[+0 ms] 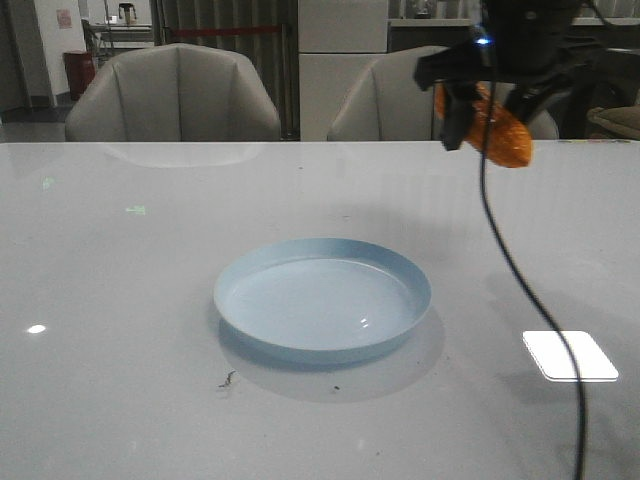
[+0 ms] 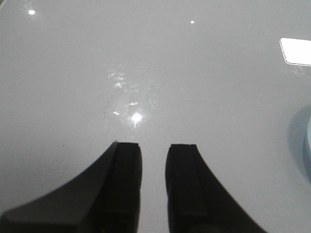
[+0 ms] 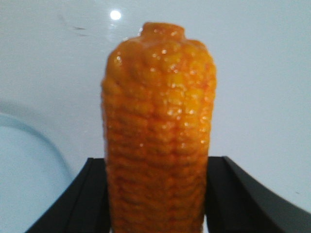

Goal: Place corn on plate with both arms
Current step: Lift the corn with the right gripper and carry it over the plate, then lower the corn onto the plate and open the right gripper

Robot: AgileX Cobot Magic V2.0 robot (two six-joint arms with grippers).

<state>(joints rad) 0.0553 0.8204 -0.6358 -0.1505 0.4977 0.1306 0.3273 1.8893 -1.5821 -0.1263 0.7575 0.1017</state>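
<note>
The orange, bumpy corn (image 1: 503,137) hangs in the air above the table's far right, behind and to the right of the plate. My right gripper (image 1: 487,118) is shut on it; in the right wrist view the black fingers clamp both sides of the cob (image 3: 158,126), which sticks out past my right gripper (image 3: 155,162). The pale blue plate (image 1: 322,252) lies empty in the middle of the table; its rim also shows in the right wrist view (image 3: 29,127). My left gripper (image 2: 153,145) is empty above bare table, jaws nearly together, left of the plate's edge (image 2: 307,141).
A black cable (image 1: 530,300) hangs from the right arm down across the table's right side. A flat white square with a thin dark outline lies on the table at the right. Two grey chairs (image 1: 175,95) stand behind the far edge.
</note>
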